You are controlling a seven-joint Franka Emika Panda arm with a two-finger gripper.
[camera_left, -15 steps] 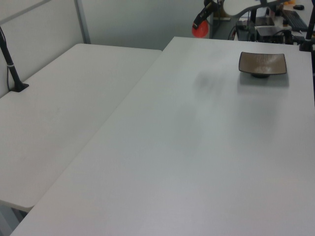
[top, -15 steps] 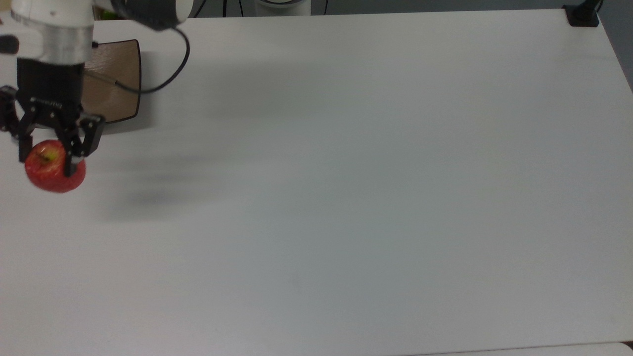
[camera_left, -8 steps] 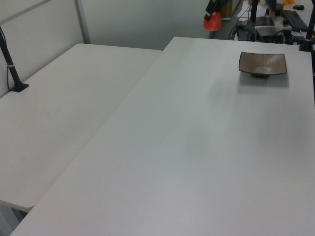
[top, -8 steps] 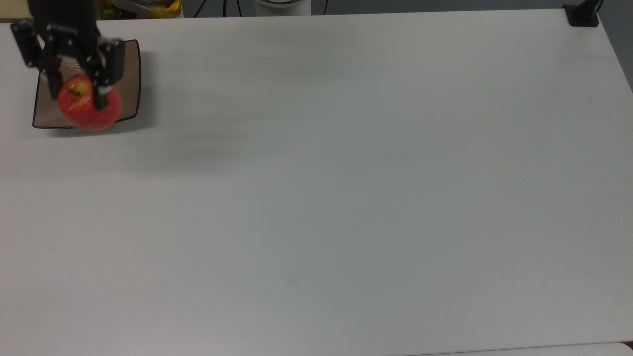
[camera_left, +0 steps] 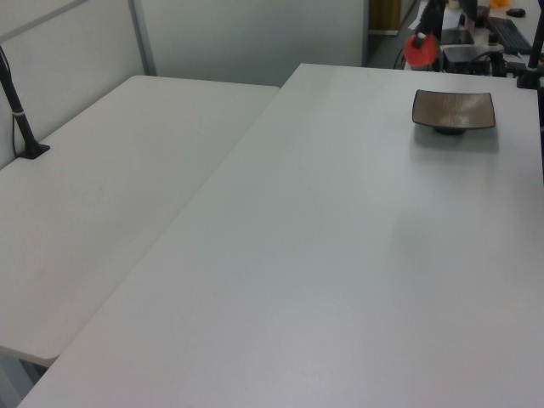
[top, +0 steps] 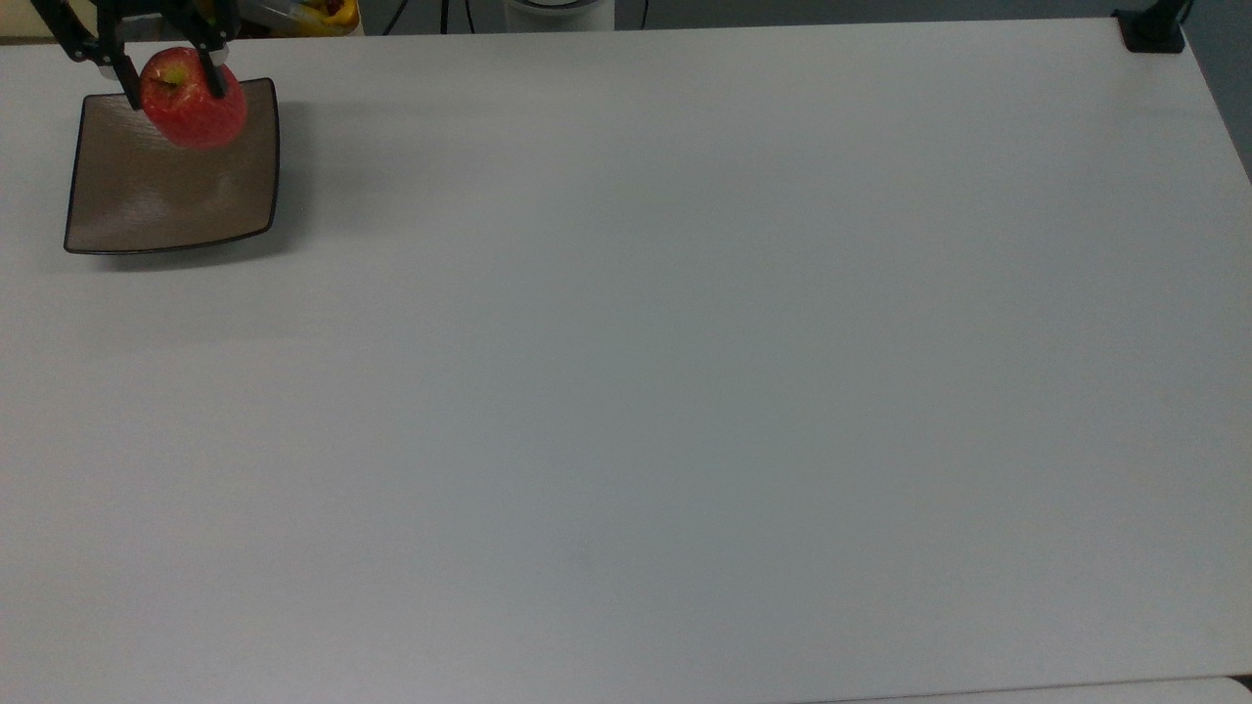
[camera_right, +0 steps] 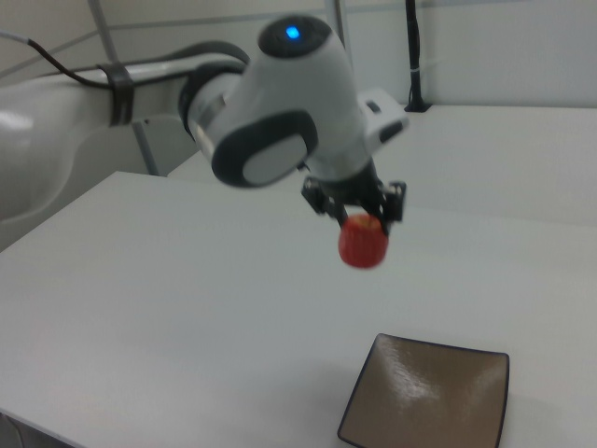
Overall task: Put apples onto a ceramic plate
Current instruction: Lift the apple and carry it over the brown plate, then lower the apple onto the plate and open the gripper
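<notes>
A red apple (top: 194, 101) with a yellow-green stem dimple hangs in the air, and my gripper (top: 166, 76) is shut on it from above. In the top view it overlaps the far part of the square tan-brown ceramic plate (top: 156, 200) at the table's far left corner. The right view has the apple (camera_right: 363, 242) held by the gripper (camera_right: 362, 220) well above the table and beyond the plate (camera_right: 431, 394). In the left view the apple (camera_left: 419, 48) floats above and left of the plate (camera_left: 454, 110).
The white table (top: 685, 391) stretches wide to the top view's right. A black mount (top: 1152, 29) sits at its far right corner. A second white table (camera_left: 102, 195) adjoins in the left view, with a black post (camera_left: 21, 119). Clutter (camera_left: 476, 42) lies behind the plate.
The gripper has carried the apple from the table's near-left area, up and toward the far edge, so it now overlaps the plate's far part in the top view but is not yet over it.
</notes>
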